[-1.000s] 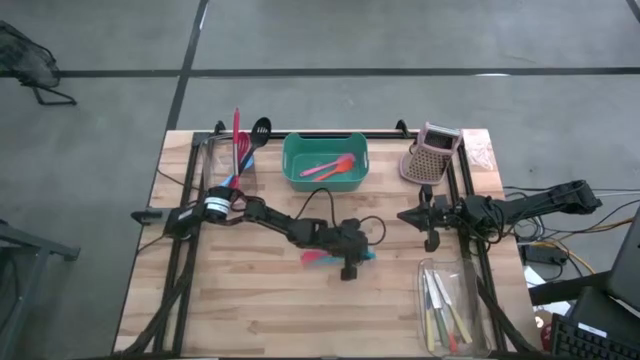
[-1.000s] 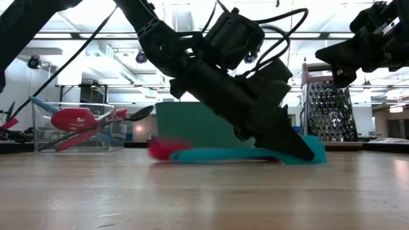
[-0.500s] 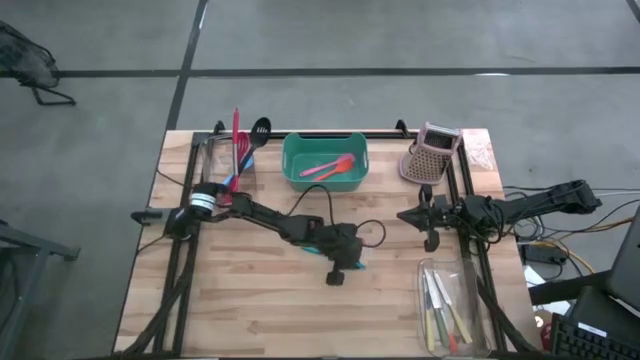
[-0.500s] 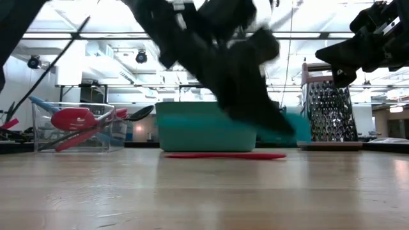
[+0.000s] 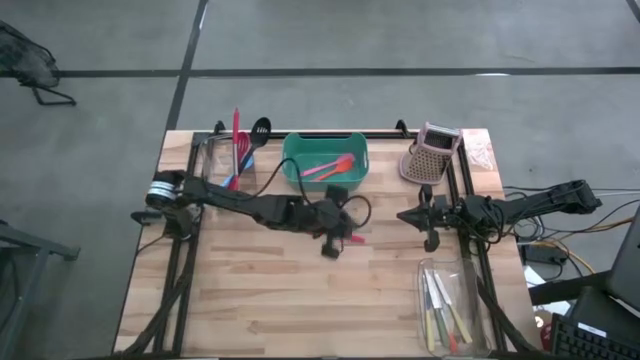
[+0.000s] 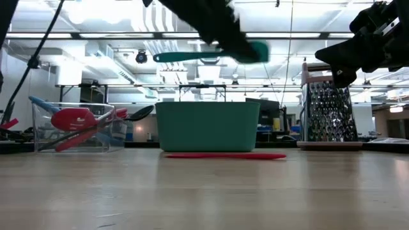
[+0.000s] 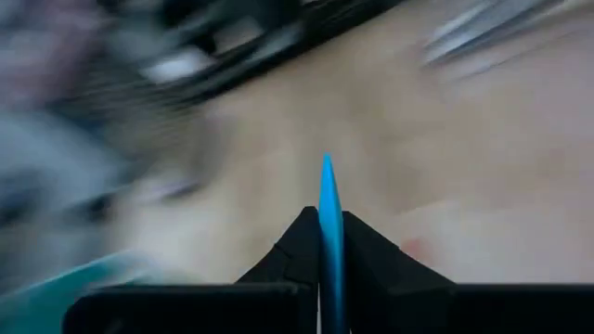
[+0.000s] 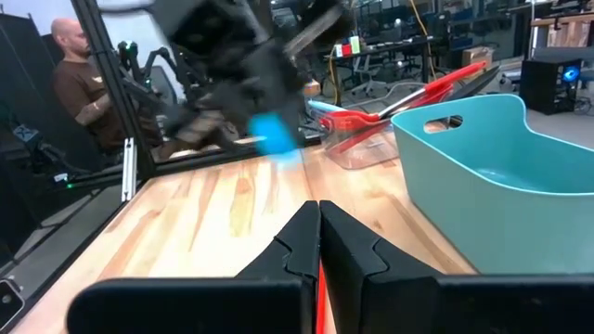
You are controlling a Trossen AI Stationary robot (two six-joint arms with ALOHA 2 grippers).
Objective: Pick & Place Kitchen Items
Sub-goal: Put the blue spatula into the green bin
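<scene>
My left gripper is shut on a blue spatula and hangs above the middle of the table, just in front of the teal tub. The right wrist view shows the spatula's blue end below that arm. A red spatula lies flat on the wood in front of the tub, seen as a red spot beside the gripper. A pink and an orange utensil lie inside the tub. My right gripper waits shut over the table's right side. My left gripper pinches the blue spatula between its two fingers; the thin blue edge stands out past the fingertips. The hold sits near the broad end, and the handle reaches out sideways. The spatula hangs about level, clear of the table, higher than the tub's rim.
A clear box with red and black utensils stands at the back left. A pinkish box grater stands at the back right. A clear tray with pale-handled metal pieces lies near the front right. A person shows beyond the table.
My left gripper has risen from the tabletop and gone toward the far edge and the tub, rolling as it went. The blue spatula, which lay on the wood, is now lifted clear and level. The red spatula has stayed on the table.
</scene>
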